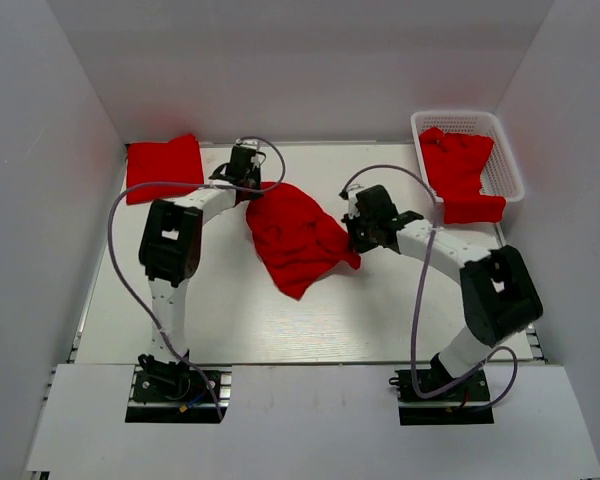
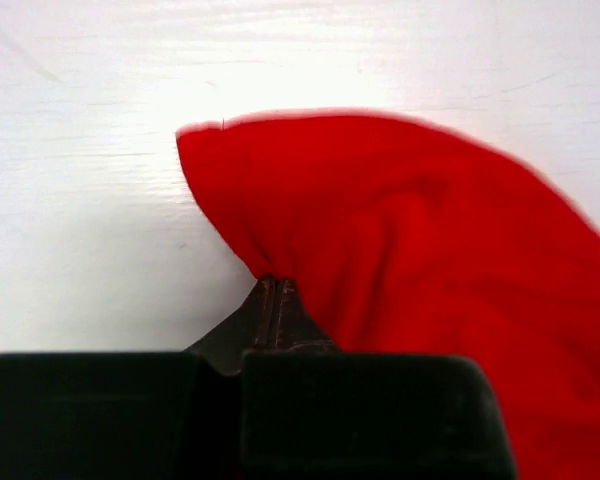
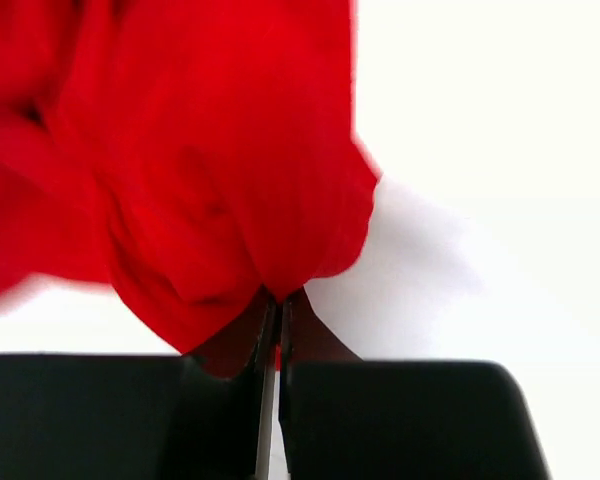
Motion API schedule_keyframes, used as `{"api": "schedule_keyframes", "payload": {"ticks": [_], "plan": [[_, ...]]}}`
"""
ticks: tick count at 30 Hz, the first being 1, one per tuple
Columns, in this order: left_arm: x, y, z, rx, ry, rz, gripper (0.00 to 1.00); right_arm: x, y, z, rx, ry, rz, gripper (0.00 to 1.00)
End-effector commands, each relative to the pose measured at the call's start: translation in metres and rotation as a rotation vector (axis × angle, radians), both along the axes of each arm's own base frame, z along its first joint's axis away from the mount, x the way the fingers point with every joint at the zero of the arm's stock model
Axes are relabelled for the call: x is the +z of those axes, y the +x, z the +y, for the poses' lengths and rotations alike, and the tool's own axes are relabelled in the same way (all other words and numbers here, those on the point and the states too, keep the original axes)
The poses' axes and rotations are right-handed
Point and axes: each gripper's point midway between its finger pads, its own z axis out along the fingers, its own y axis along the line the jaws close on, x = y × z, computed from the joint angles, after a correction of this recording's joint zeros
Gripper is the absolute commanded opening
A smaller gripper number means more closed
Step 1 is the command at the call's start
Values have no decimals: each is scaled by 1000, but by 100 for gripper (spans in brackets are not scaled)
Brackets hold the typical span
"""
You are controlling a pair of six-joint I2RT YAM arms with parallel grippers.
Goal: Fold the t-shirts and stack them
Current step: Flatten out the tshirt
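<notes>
A crumpled red t-shirt (image 1: 298,238) lies in the middle of the table between my two arms. My left gripper (image 1: 246,192) is shut on its upper left edge; in the left wrist view the cloth (image 2: 410,230) bunches into the closed tips of that gripper (image 2: 276,285). My right gripper (image 1: 352,232) is shut on the shirt's right edge, where the fabric (image 3: 210,170) is pinched at the tips of the right gripper (image 3: 278,298). A folded red t-shirt (image 1: 164,166) lies at the back left. More red t-shirts (image 1: 458,176) hang out of the basket.
A white lattice basket (image 1: 502,152) stands at the back right, close to the right wall. White walls enclose the table on the left, back and right. Grey cables loop over both arms.
</notes>
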Motion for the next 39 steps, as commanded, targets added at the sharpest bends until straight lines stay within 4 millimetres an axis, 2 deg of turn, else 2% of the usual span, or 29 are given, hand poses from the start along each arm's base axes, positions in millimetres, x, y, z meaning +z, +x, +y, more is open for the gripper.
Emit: {"api": "schedule_keyframes", "payload": {"ticks": [1,2,5,6,7,8,9,10,12,13,14,16,17,19,20,21,23,24,27,28,29,32,33,34,35,36,37,39], "plan": [[147,16,10,69,-75,-360,0,70,44,-22,-197,61,-225,0],[186,9,17,97,-85,-435,0,79,54,-31,-244,63,-252,0],[232,-4,37,135,-65,-531,0,112,75,-60,-351,83,-327,0],[258,-14,46,161,-61,-586,0,141,86,-71,-386,100,-391,0],[265,-20,51,168,-51,-600,0,156,91,-83,-409,103,-428,0],[272,-24,60,195,-45,-615,0,172,93,-86,-408,112,-463,0],[274,-30,62,195,-44,-612,0,197,100,-90,-409,142,-512,0],[293,-41,65,198,-58,-647,0,205,100,-92,-405,142,-527,0],[311,-53,67,185,-70,-699,0,248,100,-93,-363,166,-614,0],[329,-59,70,183,-74,-742,0,260,101,-101,-366,150,-643,0],[358,-71,74,180,-75,-818,0,290,99,-104,-367,160,-698,0],[391,-82,80,188,-73,-889,0,329,100,-127,-419,111,-803,0],[419,-93,88,208,-68,-945,0,355,97,-137,-442,100,-865,0],[441,-106,101,261,-53,-988,0,398,90,-155,-502,84,-968,0],[458,-121,114,304,-31,-1034,0,421,80,-166,-509,51,-1037,0],[467,-131,121,330,-26,-1054,0,432,76,-170,-520,46,-1064,0],[479,-150,137,391,-12,-1085,0,446,67,-185,-550,1,-1104,0],[489,-169,151,450,-19,-1111,0,451,61,-199,-610,-32,-1117,0],[489,-198,175,548,24,-1105,0,458,44,-223,-692,-119,-1142,0],[492,-216,183,574,26,-1121,0,459,41,-231,-714,-145,-1146,0],[489,-225,192,610,43,-1109,0,466,31,-237,-726,-161,-1164,0],[485,-255,210,689,49,-1102,0,462,16,-254,-790,-199,-1174,0],[481,-258,211,689,44,-1098,0,464,9,-256,-798,-189,-1183,0],[480,-260,209,664,44,-1098,0,458,11,-251,-763,-175,-1176,0],[483,-260,200,608,17,-1112,0,460,9,-238,-698,-117,-1189,0],[478,-255,189,553,-4,-1090,0,461,7,-230,-649,-85,-1194,0],[474,-252,183,516,-12,-1076,0,458,11,-211,-543,-40,-1194,0],[470,-243,170,448,-31,-1051,0,454,12,-204,-512,-18,-1177,0]]}}
